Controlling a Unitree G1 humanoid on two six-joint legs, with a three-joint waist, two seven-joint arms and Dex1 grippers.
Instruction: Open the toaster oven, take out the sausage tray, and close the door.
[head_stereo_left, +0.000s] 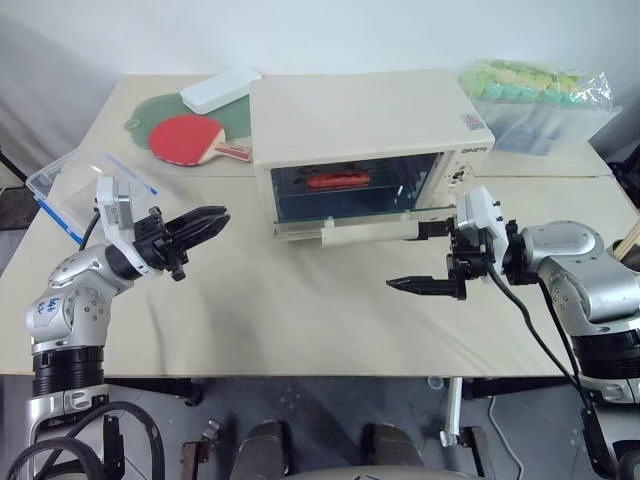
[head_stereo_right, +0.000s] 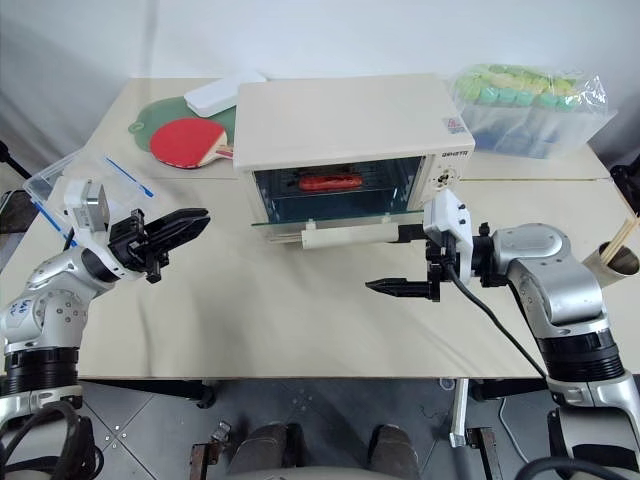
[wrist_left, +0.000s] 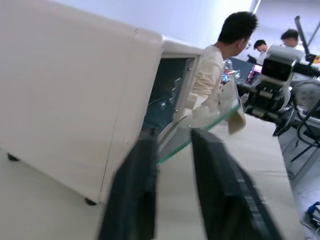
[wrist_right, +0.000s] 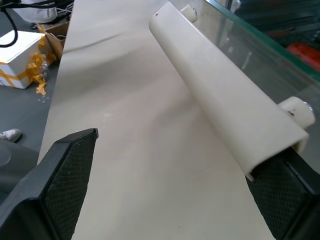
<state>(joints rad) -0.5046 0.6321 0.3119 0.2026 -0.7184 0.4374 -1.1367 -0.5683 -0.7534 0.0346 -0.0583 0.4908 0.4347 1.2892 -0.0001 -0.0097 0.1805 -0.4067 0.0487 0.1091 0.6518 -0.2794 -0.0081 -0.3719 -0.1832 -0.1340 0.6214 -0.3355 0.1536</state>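
Table (head_stereo_left: 300, 320), toaster oven (head_stereo_left: 350, 120), sausage tray (head_stereo_left: 338, 181) half-hidden.

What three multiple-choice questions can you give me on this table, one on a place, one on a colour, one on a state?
1. Where does the red paddle lie?
A. On top of the oven
B. On the table, to the oven's left
C. In front of the door

2. What colour is the sausage inside the oven?
A. Red
B. Green
C. White

3. How does the oven door stand?
A. Fully shut
B. Taken off
C. Partly open, tilted outward

Answers:
1 B: the red paddle lies left of the oven.
2 A: the sausage shows red inside the oven.
3 C: the door leans out from the frame, its handle forward.
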